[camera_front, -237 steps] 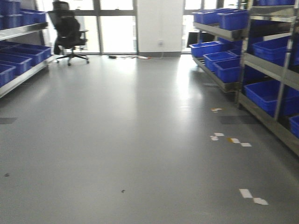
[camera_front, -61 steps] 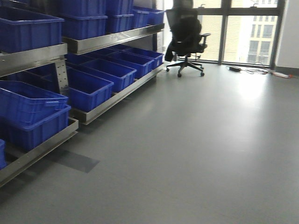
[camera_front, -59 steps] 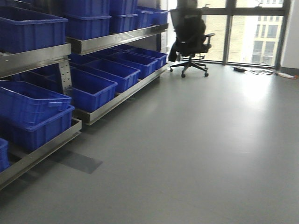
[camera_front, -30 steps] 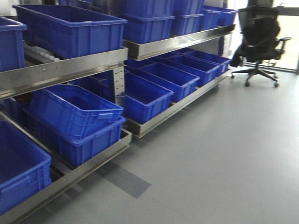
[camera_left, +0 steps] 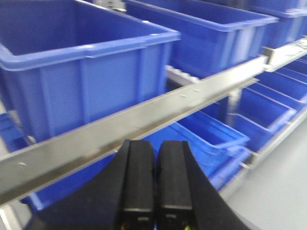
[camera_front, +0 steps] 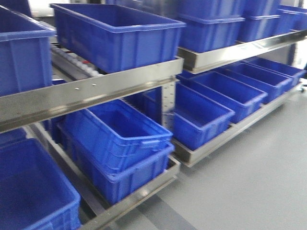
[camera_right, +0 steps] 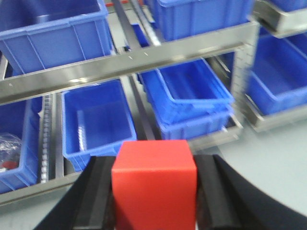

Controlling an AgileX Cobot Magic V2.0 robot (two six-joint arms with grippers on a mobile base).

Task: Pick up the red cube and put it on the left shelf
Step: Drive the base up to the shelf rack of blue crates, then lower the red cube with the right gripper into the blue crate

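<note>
Red cube [camera_right: 153,184] is pinched in the right gripper [camera_right: 154,203] and held in front of the shelf [camera_right: 144,60], apparently ready to be set there. The left gripper [camera_left: 156,175] is pressed together, empty, before that shelf.

Storeroom: steel racks [camera_front: 96,91], blue crates [camera_front: 115,33]

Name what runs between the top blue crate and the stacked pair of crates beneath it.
The brushed-steel front rail of the left shelf crosses between the top crate and the stacked crates, shown in the front-facing view.
</note>
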